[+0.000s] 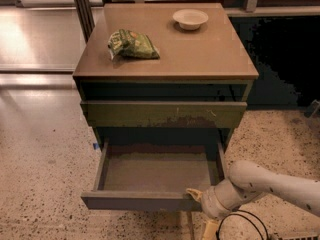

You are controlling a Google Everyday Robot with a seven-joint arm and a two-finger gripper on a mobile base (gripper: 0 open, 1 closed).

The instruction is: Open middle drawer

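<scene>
Nearly done: the middle drawer (150, 176) stands well out beneath the scratched front (165, 115).
Low at the right, the gripper (196, 195) meets the right end of the drawer's front lip; it is open, not clamped there; any further pull should run straight out from the cabinet (165, 59), since so off-centre a contact could skew and jam the drawer; slowing near full extension seems wise.

No legible text or labels
</scene>
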